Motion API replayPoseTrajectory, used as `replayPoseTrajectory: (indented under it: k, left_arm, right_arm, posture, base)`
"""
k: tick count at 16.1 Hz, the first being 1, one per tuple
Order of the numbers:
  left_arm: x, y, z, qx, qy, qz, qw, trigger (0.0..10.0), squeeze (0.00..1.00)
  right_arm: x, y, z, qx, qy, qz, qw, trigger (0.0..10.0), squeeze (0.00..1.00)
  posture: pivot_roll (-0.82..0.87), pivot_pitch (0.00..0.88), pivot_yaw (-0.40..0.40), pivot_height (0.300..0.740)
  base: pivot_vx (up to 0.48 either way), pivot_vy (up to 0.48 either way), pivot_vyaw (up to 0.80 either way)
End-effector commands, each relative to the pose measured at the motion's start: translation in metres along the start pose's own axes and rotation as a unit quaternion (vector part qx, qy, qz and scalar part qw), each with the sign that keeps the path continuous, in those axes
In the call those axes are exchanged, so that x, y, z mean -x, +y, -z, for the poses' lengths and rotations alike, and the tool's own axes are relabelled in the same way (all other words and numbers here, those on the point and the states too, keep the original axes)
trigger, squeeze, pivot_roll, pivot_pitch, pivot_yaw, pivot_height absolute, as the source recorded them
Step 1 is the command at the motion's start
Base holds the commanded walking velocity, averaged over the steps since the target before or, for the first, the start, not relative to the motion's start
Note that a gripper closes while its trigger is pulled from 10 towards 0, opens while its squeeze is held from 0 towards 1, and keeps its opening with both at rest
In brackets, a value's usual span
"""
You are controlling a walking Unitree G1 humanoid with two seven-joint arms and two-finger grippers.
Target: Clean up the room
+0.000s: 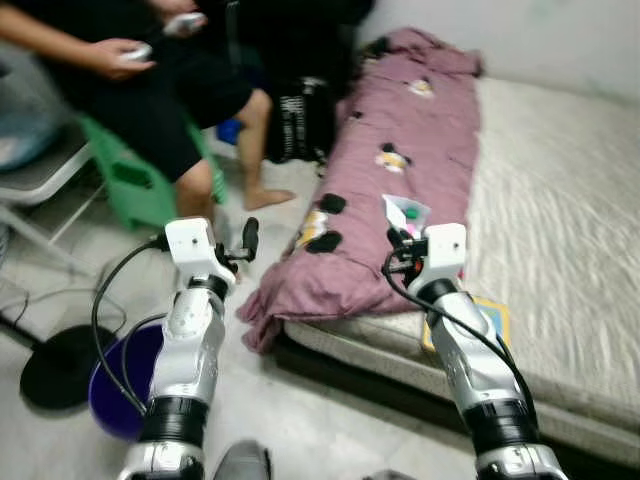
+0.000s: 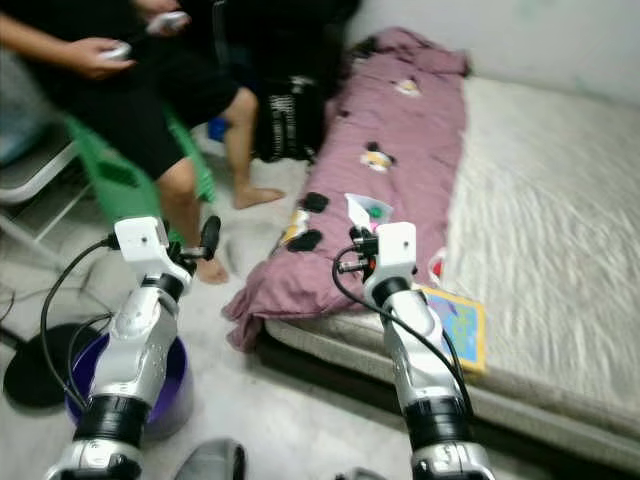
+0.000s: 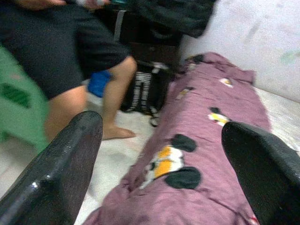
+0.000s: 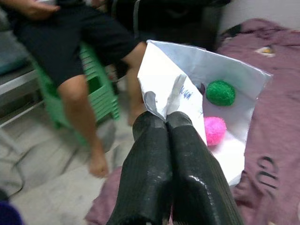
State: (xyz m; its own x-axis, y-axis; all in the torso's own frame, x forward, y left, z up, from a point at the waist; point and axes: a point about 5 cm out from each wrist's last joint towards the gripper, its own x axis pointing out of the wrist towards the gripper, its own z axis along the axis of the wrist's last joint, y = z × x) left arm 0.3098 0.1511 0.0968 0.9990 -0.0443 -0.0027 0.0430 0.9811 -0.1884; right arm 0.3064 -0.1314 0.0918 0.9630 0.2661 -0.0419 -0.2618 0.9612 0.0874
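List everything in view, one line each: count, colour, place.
blanket: one, mauve with cartoon prints, along the mattress's edge.
mattress: one, off-white, on the floor.
book: one, yellow and blue, on the mattress.
paper card: one, white with green and pink pompoms, in the right gripper.
stool: one, green, under the seated person.
bin: one, purple, on the floor.
person: one, seated, black shorts.
left gripper: open, raised.
right gripper: shut on the card.

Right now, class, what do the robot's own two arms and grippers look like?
Both arms are silver tubes with black joint bands, each ending in a white boxy wrist block. A black cable loops beside each. The left gripper and right gripper each have two long, glossy black, round-tipped fingers.
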Motion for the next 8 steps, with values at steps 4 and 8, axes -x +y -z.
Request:
replayPoseTrajectory:
  k: [4,8]
  left_arm:
    - [0.0003,0.0048,-0.0001,-0.004,0.002,-0.008,1.0,10.0,0.0]
    - [-0.0005,0.0048,-0.0001,-0.004,0.002,-0.009,1.0,10.0,0.0]
  right_arm:
    - [-0.0029,0.0058,-0.0033,-0.003,-0.006,-0.011,1.0,10.0,0.0]
    - [-0.0043,0.0055,-0.0037,-0.005,-0.006,-0.012,1.0,10.0,0.0]
  posture:
    - [0.0,0.0,-0.024,0.74]
    - [0.0,0.0,-0.025,0.74]
  base:
    - [0.0,0.0,0.8]
    - [0.0,0.0,0.8]
